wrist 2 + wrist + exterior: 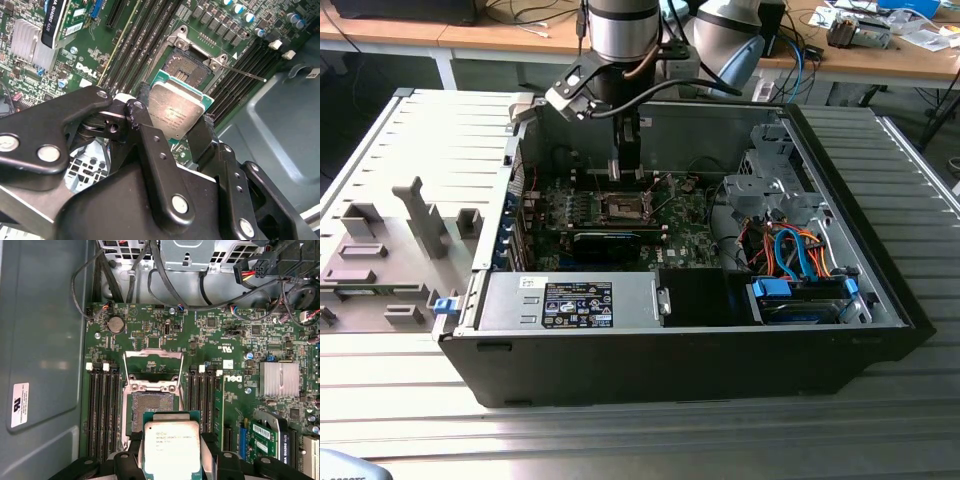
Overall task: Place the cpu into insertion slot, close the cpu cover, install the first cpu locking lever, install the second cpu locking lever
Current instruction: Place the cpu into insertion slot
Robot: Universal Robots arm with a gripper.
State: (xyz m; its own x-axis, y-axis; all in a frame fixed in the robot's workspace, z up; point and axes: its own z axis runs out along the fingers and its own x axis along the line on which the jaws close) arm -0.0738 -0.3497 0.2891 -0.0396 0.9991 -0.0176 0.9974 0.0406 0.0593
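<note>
In both wrist views my gripper [176, 111] [171, 442] is shut on the cpu [175, 117] [171, 450], a flat square chip with a silver top and green edge, one black finger [145, 107] on each side. The chip hangs above the motherboard, close beside the insertion slot [189, 67] [151, 407], whose dark centre lies bare. The cpu cover [152, 369] is swung open and lies back beyond the slot. A thin locking lever [245, 74] sticks out from the socket. In the exterior view the gripper [625, 172] reaches into the computer case over the slot [625, 207].
Rows of black memory slots [102, 410] flank the socket. A silver heatsink [279, 378] and a graphics card [62, 20] sit nearby. Cables [165, 285] run along the case wall. Drive bays with orange and blue cables [790, 250] fill the case at the exterior view's right.
</note>
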